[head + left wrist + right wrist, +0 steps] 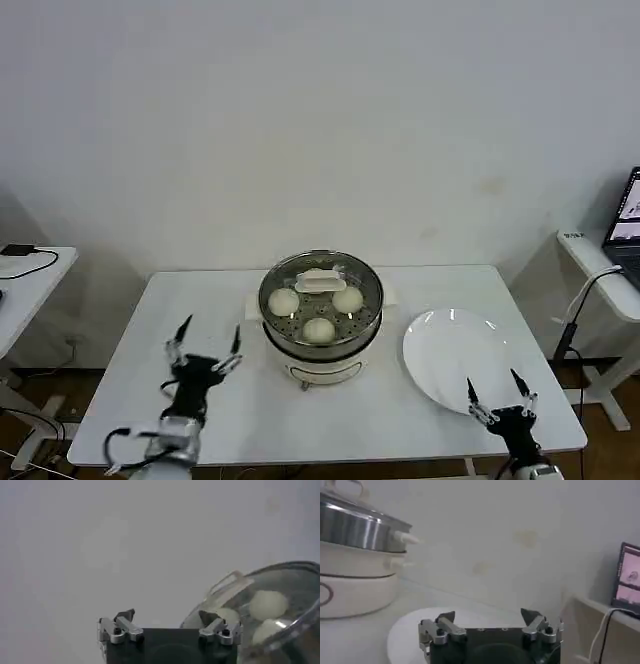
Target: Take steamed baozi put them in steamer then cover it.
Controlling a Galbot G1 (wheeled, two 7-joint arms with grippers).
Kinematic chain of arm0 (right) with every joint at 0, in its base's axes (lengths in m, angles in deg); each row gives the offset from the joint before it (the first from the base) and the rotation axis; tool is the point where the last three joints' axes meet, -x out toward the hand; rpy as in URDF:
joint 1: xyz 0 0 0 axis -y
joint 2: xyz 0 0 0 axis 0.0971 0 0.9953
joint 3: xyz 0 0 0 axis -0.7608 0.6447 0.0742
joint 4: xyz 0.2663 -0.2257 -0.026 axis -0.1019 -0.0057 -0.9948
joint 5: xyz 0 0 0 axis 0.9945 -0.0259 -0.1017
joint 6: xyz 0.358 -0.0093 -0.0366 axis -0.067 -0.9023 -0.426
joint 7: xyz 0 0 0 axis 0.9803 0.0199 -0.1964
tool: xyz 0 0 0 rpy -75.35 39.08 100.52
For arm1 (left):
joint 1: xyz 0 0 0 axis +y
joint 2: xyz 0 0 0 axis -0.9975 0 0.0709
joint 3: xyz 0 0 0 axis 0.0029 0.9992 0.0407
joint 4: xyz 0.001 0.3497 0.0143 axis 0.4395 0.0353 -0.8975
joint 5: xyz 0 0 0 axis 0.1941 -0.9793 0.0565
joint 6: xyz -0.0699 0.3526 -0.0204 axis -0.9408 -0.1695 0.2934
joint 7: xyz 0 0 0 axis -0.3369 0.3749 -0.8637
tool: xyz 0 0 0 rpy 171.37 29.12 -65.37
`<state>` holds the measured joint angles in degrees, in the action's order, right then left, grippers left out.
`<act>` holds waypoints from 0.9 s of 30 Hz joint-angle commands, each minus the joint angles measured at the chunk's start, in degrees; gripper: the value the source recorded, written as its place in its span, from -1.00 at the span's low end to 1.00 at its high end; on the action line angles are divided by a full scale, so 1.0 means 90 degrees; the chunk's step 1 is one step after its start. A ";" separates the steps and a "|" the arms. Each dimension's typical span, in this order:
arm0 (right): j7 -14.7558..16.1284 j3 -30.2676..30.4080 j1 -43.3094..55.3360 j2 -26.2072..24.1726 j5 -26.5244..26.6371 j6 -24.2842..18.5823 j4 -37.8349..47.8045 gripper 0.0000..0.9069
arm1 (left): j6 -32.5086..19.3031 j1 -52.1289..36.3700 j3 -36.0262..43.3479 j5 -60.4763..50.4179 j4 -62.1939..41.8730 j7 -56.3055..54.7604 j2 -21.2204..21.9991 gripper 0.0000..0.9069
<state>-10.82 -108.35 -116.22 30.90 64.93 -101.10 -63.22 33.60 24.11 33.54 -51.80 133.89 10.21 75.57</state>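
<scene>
Both grippers' [209, 344] [497, 392] jaws apart, flanking lidded steamer [320, 318] holding baozi [319, 329]

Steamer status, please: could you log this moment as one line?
steamer: glass lid on | baozi: inside | plate: bare | left gripper: open, beside steamer | right gripper: open, over plate edge

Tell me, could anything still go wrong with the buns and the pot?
Probably not much. The glass lid already covers the steamer, and three steamed baozi show through it; a fourth is partly hidden behind the lid's handle. The left end effector is open close beside the steamer, so a careless move might bump it and shift the lid. The right end effector, also open, hangs at the near rim of the plate, which sits near the table corner and could get pushed.
</scene>
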 commanded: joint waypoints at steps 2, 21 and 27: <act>0.0052 0.0124 -0.0339 -0.0057 0.0390 0.0341 -0.0493 1.00 | -0.0789 0.1723 -0.1457 0.1812 -0.0315 -0.0347 -0.0086 1.00; -0.0057 0.0365 -0.0754 -0.0001 0.0541 0.0887 -0.1003 1.00 | -0.1359 0.1874 -0.1361 0.1500 -0.0691 -0.0067 0.0098 1.00; -0.0104 0.0420 -0.0726 0.0071 0.0479 0.0916 -0.1037 1.00 | -0.1349 0.1731 -0.1174 0.1382 -0.0694 -0.0095 0.0175 1.00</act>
<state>-11.48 -105.10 -122.06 31.12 69.45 -93.88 -71.34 23.15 39.17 22.47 -39.36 128.34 9.46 76.66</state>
